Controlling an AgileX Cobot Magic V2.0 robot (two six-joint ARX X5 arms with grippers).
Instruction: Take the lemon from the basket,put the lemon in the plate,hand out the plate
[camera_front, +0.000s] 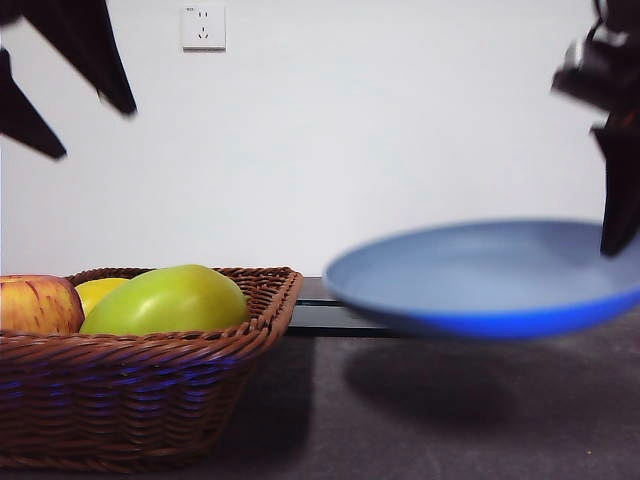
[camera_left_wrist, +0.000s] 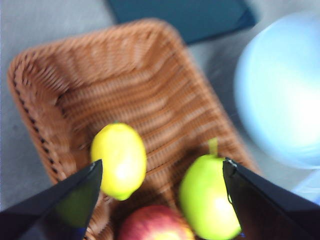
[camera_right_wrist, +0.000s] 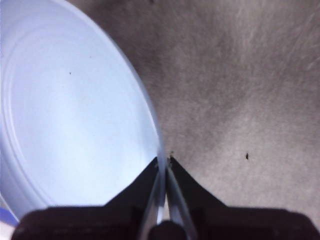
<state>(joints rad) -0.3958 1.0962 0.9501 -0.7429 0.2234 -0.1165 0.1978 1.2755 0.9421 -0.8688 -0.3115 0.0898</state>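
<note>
I'm pinching the rim of the light-blue plate (camera_right_wrist: 75, 115) between the right gripper (camera_right_wrist: 164, 162)'s closed jaws, holding it lifted clear of the table (camera_front: 450, 420) so it can receive fruit. I'm hanging the left gripper (camera_left_wrist: 160, 172) above the wicker basket (camera_left_wrist: 125, 75), jaws spread wide to straddle the lemon (camera_left_wrist: 119, 160), which is lying inside beside the green fruit (camera_left_wrist: 207, 200) and the apple (camera_left_wrist: 152, 225). The plate is empty.

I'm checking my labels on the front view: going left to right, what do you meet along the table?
Red-yellow apple → lemon → yellow-green fruit, all in the basket → plate, lifted by the right gripper.
</note>
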